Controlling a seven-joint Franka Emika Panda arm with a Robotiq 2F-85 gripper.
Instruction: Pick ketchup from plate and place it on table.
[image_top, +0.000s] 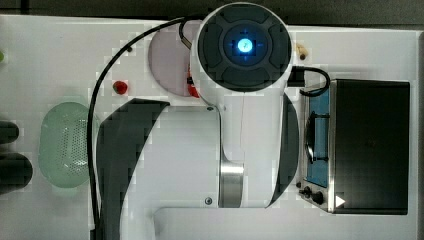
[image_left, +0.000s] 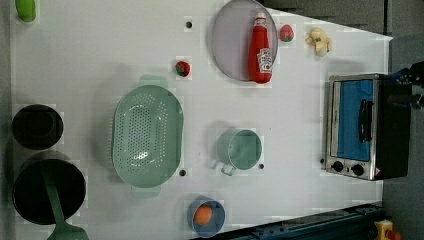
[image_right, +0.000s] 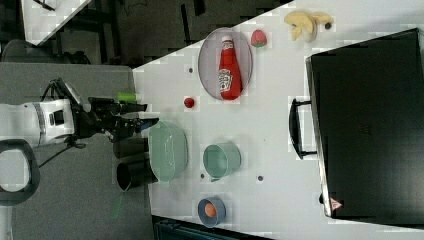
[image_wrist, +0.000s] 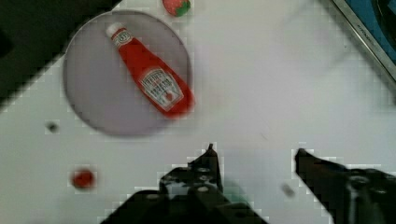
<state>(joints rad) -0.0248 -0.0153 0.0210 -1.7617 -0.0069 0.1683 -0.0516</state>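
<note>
The ketchup is seen lying on its side on the plate, its white cap toward the left view's top and its base reaching the plate's rim at the side nearer the toaster oven. In the wrist view the bottle is laid slantwise across the plate, with nothing touching it. The plate is set on the table, and a strawberry-like fruit is placed just beside its rim, while a second small red fruit is found near the green perforated basket. A green cup is stood well apart from the plate. The gripper is held above bare tabletop, clear of the bottle, its fingers spread apart and apparently empty.
</note>
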